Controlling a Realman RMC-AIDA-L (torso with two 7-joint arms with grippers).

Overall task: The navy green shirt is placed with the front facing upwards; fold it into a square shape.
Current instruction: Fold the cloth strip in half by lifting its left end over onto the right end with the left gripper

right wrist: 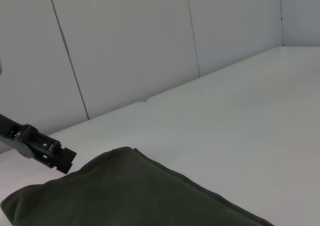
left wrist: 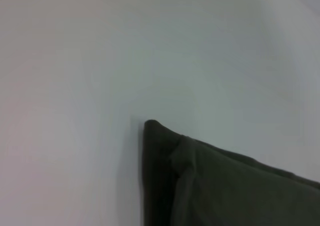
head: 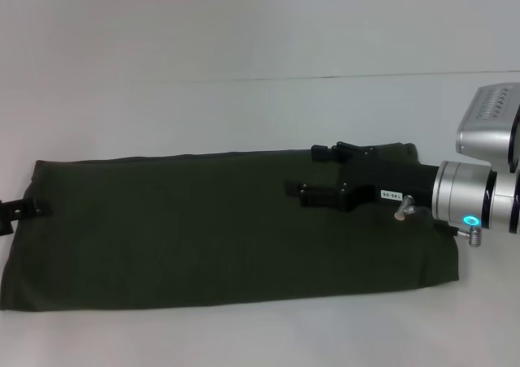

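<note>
The navy green shirt lies on the white table as a long, flat band running left to right, with only plain green cloth showing; the lettering and neck label are hidden. My right gripper hovers over the band's right part, pointing left, its two black fingers apart with nothing between them. My left gripper is at the band's left edge and mostly out of frame. The left wrist view shows a folded corner of the shirt. The right wrist view shows the shirt's end and the left gripper beside it.
The white table extends behind and in front of the shirt. A pale panelled wall stands beyond the table's far edge.
</note>
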